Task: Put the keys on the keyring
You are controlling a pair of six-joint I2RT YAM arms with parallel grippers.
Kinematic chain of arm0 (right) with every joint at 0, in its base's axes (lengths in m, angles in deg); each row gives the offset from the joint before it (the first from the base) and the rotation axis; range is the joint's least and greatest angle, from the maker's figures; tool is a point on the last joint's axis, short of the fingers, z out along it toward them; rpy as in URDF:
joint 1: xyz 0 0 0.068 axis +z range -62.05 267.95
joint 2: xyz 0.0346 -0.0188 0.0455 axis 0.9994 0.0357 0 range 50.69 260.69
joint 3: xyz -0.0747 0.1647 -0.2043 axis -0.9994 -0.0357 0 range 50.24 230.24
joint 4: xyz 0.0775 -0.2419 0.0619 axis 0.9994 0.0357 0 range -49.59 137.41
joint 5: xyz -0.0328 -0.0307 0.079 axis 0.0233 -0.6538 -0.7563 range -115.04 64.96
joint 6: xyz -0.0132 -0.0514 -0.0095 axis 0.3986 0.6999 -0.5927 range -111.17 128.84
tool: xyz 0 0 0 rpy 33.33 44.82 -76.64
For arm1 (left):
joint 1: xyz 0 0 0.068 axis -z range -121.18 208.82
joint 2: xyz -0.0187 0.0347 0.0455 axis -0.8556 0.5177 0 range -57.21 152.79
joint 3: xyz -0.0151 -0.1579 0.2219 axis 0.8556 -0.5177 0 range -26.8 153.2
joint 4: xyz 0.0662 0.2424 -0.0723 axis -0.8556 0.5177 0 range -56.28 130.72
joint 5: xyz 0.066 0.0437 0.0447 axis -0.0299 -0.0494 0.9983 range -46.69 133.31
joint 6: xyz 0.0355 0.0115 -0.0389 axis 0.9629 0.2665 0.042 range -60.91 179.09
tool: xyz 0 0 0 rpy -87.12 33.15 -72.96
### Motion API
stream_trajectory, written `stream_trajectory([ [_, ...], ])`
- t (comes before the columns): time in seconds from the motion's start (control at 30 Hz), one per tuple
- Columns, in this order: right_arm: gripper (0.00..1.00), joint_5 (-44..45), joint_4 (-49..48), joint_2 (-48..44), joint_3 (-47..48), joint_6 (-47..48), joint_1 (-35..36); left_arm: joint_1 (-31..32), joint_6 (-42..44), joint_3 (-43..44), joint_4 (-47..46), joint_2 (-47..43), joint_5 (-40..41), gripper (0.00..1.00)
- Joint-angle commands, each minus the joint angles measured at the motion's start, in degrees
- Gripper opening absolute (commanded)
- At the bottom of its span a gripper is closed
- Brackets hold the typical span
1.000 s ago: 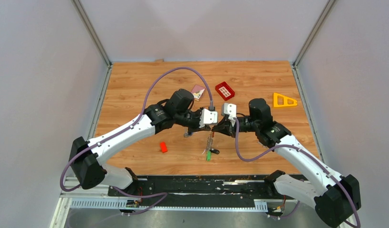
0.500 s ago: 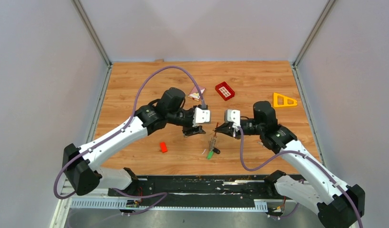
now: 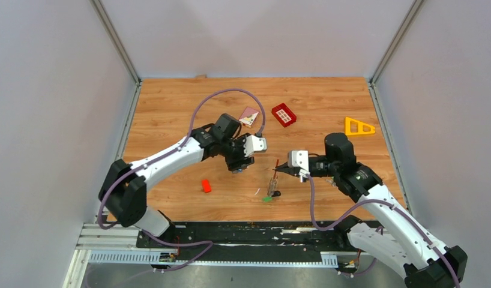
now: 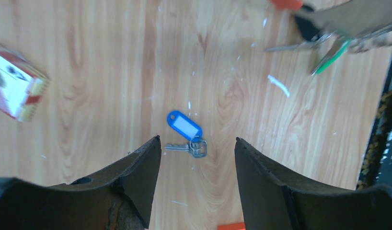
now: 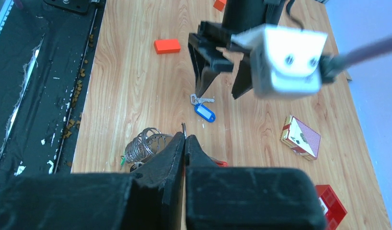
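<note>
Keyring (image 5: 145, 143): coiled wire ring hanging in the air from right gripper (image 5: 184, 143). Its fingers closed tight with thin wire tip pinched between them, apparently ring's end.
Green key (image 4: 330, 55): bunched at ring; threaded or not, cannot tell.
Blue-tagged key (image 4: 184, 127): loose on table (image 3: 171, 108), apart from ring.
Left gripper (image 4: 196, 140): fingers spread wide above blue-tagged key, empty.
Judgement: blue-tagged key not yet threaded; task partway.

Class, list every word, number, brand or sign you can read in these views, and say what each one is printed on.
No text can be read in any view.
The card box: red and white print, too blurred to read.
The blue key tag: its white label window looks blank.
The red tray and the yellow triangle: no marks visible.
</note>
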Motion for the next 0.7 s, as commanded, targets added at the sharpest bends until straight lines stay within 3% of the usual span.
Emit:
stream_trajectory([
  [0.0,0.0,0.6,0.9,-1.7,0.6,3.9,0.0,-0.6,1.1,1.5,1.5,5.6,4.9,0.67],
  [0.4,0.0,1.3,0.6,-1.8,0.0,3.2,0.1,-0.8,1.6,7.9,4.3,18.4,10.9,0.7],
  [0.67,0.0,1.1,0.6,-1.1,0.0,2.9,0.1,-1.2,4.8,7.3,8.0,17.0,9.1,0.67],
])
